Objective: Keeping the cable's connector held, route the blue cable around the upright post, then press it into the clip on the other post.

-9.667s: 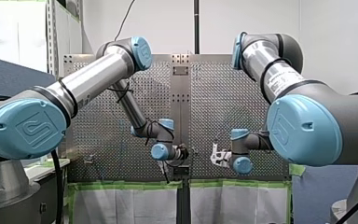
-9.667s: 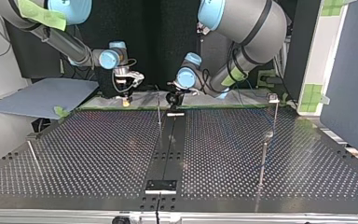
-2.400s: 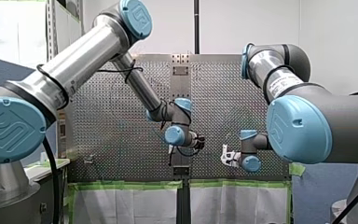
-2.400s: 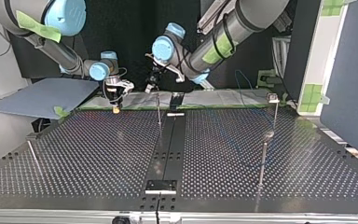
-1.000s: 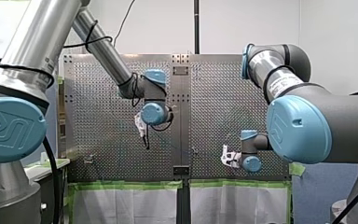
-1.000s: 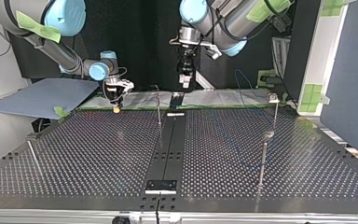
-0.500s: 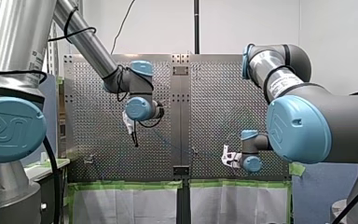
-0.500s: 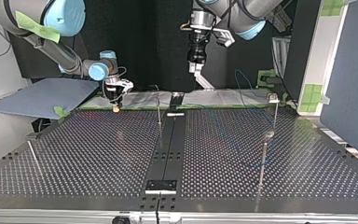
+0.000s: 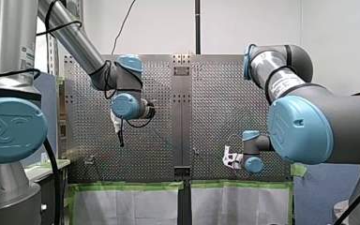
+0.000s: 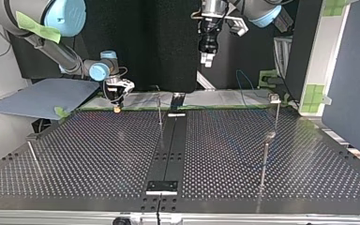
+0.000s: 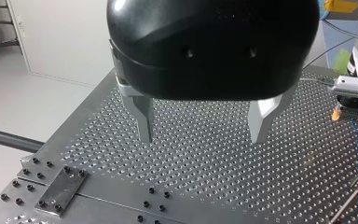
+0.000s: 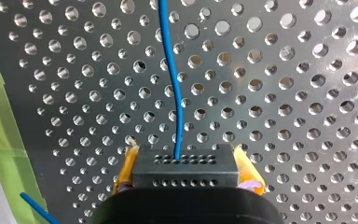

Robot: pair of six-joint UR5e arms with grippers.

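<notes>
- The thin blue cable (image 12: 171, 70) is running straight ahead of my right gripper (image 12: 185, 161), over the holes of the plate. Its end is going into a black perforated connector block (image 12: 185, 171).
- My right gripper is clenching that connector block between its yellow pads (image 12: 125, 170), one pad pressing on each side of it.
- In the top view my right gripper (image 10: 116, 104) is hanging low at the upper left of the frame, just over the far edge of the silver perforated metal table (image 10: 89, 154). I cannot tell whether it is touching the plate.
- My left gripper (image 11: 203, 133) has a black body. Its two bare metal fingers (image 11: 144, 116) are standing wide apart, released, gripping nothing and touching nothing.
- In the top view my left gripper (image 10: 207, 58) is hovering at the upper centre of the frame, well above the table and well apart from the cable's held end.
- A thin upright metal post (image 10: 160, 111) is standing near the table's far edge at the frame's centre, apart from both grippers.
- A second slim post with a small pale block on top (image 10: 276, 110) is standing at the upper right, well apart from my right gripper.
- A dark flat strip (image 10: 171, 150) is running down the middle of the table.
- In the front view green tape (image 9: 126, 186) is lining the table's lower edge, and a white wall (image 9: 262, 23) is filling the background.
</notes>
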